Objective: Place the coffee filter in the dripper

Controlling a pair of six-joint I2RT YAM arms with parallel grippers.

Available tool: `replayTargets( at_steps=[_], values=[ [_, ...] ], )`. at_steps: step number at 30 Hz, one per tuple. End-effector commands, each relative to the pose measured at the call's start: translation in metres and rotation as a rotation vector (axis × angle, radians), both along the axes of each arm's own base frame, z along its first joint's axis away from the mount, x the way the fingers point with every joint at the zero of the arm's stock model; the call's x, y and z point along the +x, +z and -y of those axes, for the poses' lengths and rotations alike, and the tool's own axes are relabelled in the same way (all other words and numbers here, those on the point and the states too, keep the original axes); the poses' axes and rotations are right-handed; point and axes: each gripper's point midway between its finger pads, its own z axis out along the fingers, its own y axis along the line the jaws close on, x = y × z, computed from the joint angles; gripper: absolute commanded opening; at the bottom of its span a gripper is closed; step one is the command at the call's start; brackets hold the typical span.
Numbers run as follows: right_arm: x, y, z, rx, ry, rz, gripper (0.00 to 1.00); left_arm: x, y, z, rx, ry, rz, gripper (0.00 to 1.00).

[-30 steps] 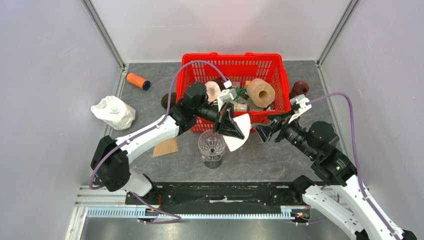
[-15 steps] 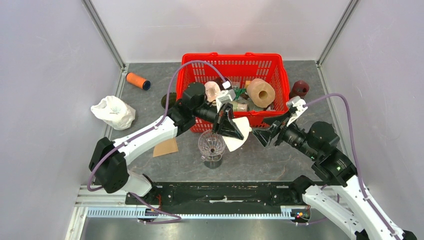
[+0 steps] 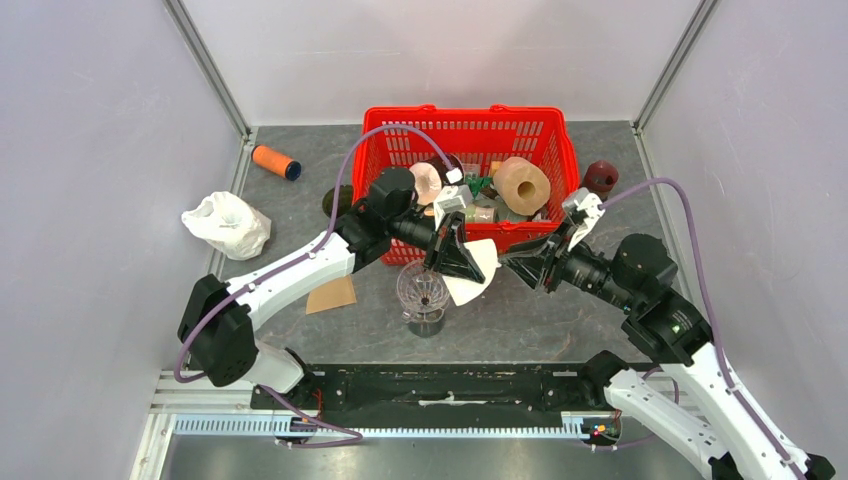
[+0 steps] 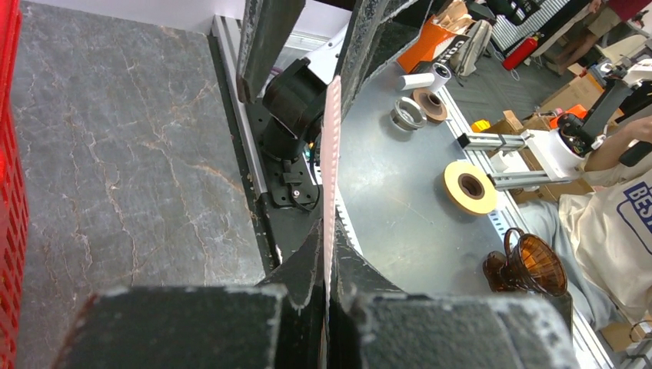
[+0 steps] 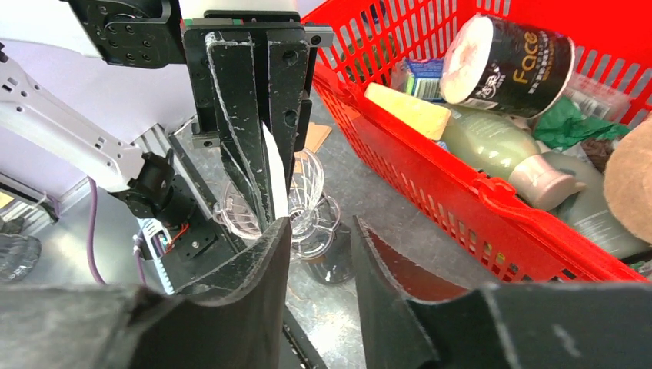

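Coffee filter (image 3: 480, 264) is clamped in the left gripper (image 4: 326, 257); its free edge should be pinched by the right gripper (image 5: 321, 231), whose jaws stand apart.

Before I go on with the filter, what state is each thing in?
Left gripper: shut on the filter.
Right gripper: open, at the filter's edge.
Filter: held off the table, not in the dripper.
Dripper: upright, empty.
Basket: full of clutter.

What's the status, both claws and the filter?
Left claw shut on coffee filter, close to glass dripper. Right claw open at filter's far edge. Filter not yet in dripper. Red basket close behind.
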Motion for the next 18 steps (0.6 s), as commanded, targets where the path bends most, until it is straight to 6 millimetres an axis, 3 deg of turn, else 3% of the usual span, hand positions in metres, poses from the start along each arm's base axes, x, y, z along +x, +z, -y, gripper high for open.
replayTargets(
  at_steps=[1, 6, 8, 14, 18],
  values=[
    [-0.006, 0.018, -0.007, 0.018, 0.055, 0.014, 0.39, 0.003, 0.015, 0.001, -0.037, 0.022, 0.078, 0.02],
    [-0.01, 0.014, -0.013, 0.011, 0.099, -0.023, 0.19, 0.006, 0.013, 0.003, -0.028, 0.044, 0.079, 0.02],
    [-0.011, 0.013, -0.015, 0.008, 0.112, -0.036, 0.0, 0.008, 0.014, 0.003, -0.026, 0.052, 0.078, 0.02],
    [-0.013, 0.01, -0.02, 0.018, 0.13, -0.097, 0.0, 0.017, 0.015, 0.007, -0.009, 0.114, 0.062, 0.02],
    [0.004, 0.007, -0.023, 0.072, 0.053, -0.155, 0.0, 0.025, 0.017, 0.01, 0.008, 0.173, 0.035, 0.02]
  ],
)
